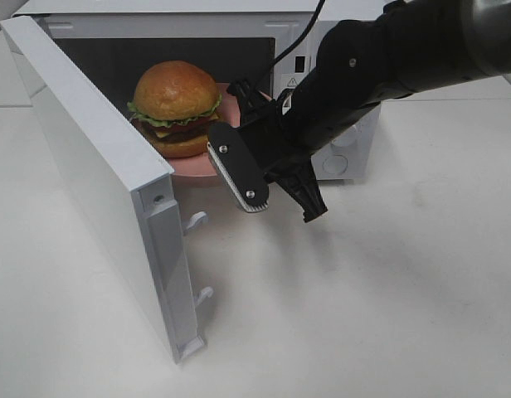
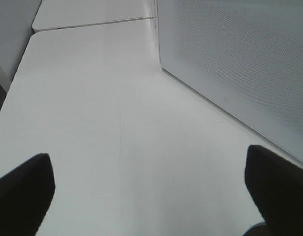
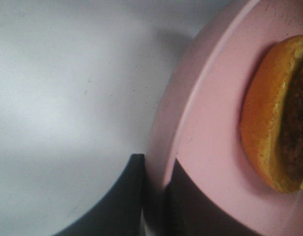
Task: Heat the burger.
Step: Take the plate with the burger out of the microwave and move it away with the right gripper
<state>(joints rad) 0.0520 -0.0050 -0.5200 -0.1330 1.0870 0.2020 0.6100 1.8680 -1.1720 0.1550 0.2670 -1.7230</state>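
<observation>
The burger sat on a pink plate at the mouth of the open microwave. The right claw was clamped on the plate's rim; the left claw stood apart above the counter. Glossy domed bun, frilled lettuce: tall, likely top-heavy. Handle by the smooth, rigid plate

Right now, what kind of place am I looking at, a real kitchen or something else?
Probably a lab test bench set up as a mock kitchen, not a real one: a white microwave with its door open stands on a bare white table, and a black robot arm slides in a burger.
</observation>
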